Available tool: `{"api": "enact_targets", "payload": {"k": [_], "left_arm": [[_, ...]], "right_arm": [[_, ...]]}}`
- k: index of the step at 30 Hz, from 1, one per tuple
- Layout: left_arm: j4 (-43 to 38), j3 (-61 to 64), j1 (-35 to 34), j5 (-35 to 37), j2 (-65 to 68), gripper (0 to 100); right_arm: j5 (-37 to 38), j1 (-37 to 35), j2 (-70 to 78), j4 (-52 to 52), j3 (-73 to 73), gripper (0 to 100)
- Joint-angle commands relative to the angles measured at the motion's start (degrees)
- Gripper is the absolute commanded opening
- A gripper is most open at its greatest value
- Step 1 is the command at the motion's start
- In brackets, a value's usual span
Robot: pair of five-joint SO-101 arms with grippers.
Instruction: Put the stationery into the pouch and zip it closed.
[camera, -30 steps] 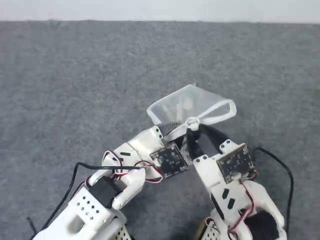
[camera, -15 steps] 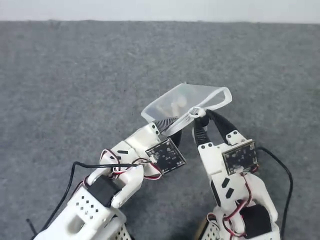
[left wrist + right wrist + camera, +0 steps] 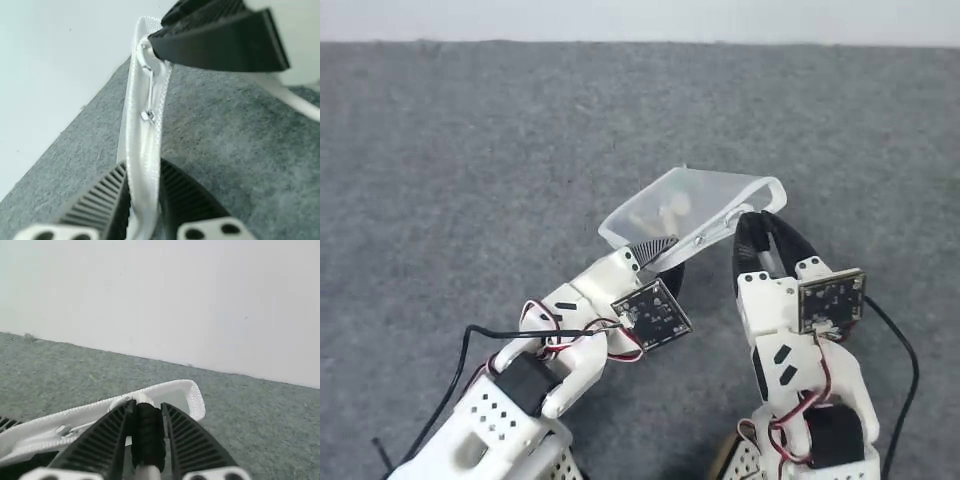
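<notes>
- Zipping step, by my read: stationery already inside, closing pull under way.
- High view: translucent white soft-plastic pouch (image 3: 705, 195) sits lifted off the grey short-pile carpet (image 3: 470, 150), mouth edge stretched between both arms. Pale stationery (image 3: 665, 210) shows as blurred shapes through the film. Left gripper (image 3: 660, 252) is clamped on the near corner. Right gripper (image 3: 760, 222) is clamped on the zip's black pull near the far corner.
- Left wrist view: left gripper (image 3: 144, 175) has its ribbed black pads pinched on the white woven zip tape (image 3: 142, 145). Tape runs taut and looks joined up to the right gripper (image 3: 160, 27). A thin metal pull tab (image 3: 148, 107) is drawn out towards it.
- Right wrist view: right gripper (image 3: 147, 411) has its jaws together on the zip's black pull. A rounded pouch end (image 3: 192, 397) curls just beyond the tips; can't tell whether that last bit is shut.
- Next move, judged: keep the left anchor firm, let go of the pull with the right gripper. Film is floppy, so slack or a sideways tug risks jamming.
</notes>
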Motion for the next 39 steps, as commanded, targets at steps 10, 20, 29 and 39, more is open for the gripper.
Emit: {"api": "enact_targets", "payload": {"k": [10,20,29,39], "left_arm": [[0.2,0.6,-0.7,1.1,-1.0,1],[0.2,0.6,-0.7,1.1,-1.0,1],[0.2,0.6,-0.7,1.1,-1.0,1],[0.1,0.6,-0.7,1.2,-1.0,1]], "right_arm": [[-0.8,6.2,-0.7,-5.6,0.7,0.6],[-0.6,6.0,-0.8,-1.0,-2.8,1.1],[-0.5,5.4,-0.8,12.9,-12.8,14.0],[2.5,-8.4,-0.7,23.7,-19.7,14.1]]}}
